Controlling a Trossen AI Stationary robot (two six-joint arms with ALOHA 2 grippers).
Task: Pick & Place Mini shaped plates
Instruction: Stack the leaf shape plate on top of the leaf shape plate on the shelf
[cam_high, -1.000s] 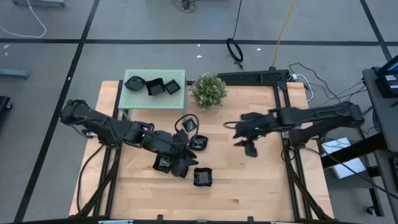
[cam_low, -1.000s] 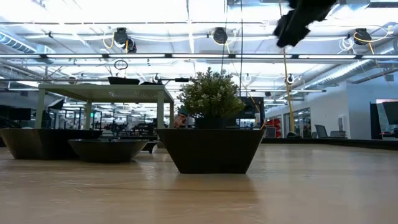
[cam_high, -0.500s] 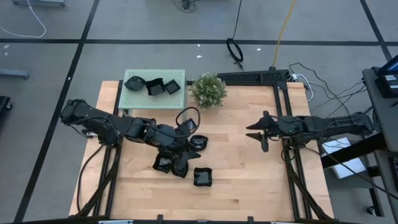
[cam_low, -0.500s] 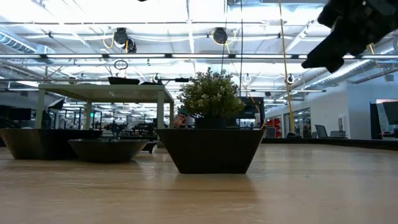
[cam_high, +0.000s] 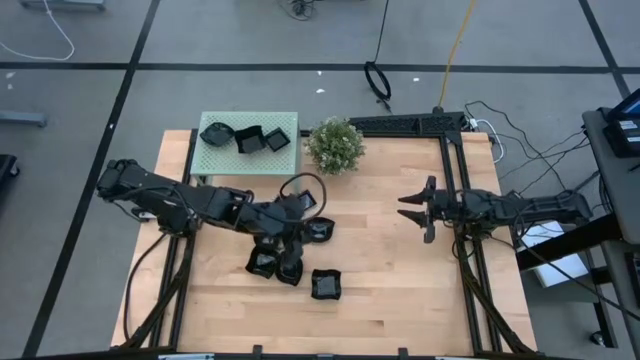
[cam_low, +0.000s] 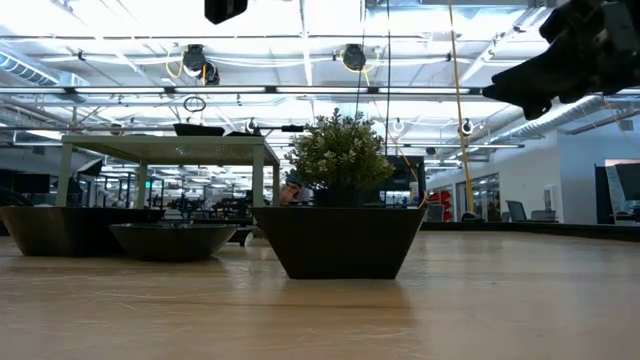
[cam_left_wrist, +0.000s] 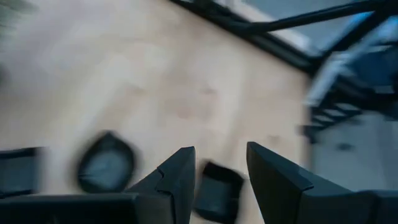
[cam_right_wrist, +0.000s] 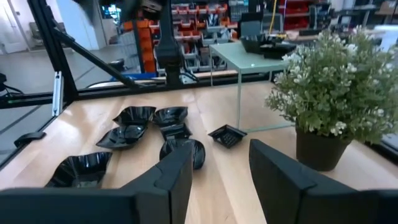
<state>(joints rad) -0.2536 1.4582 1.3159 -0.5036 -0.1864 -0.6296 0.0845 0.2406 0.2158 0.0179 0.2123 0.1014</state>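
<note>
The right gripper (cam_high: 418, 210) has pulled back to the table's edge, fingers apart and empty. The left gripper (cam_high: 297, 203), unclenched, hovers above the small glossy black shaped plates (cam_high: 290, 255) clustered just beneath it; 1 pick looks next.

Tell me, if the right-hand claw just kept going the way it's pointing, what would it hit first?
Probably the cluster of black plates lying on the table. The right gripper, open and empty, points across toward them; the potted plant sits off to one side. Its height is unclear.
</note>
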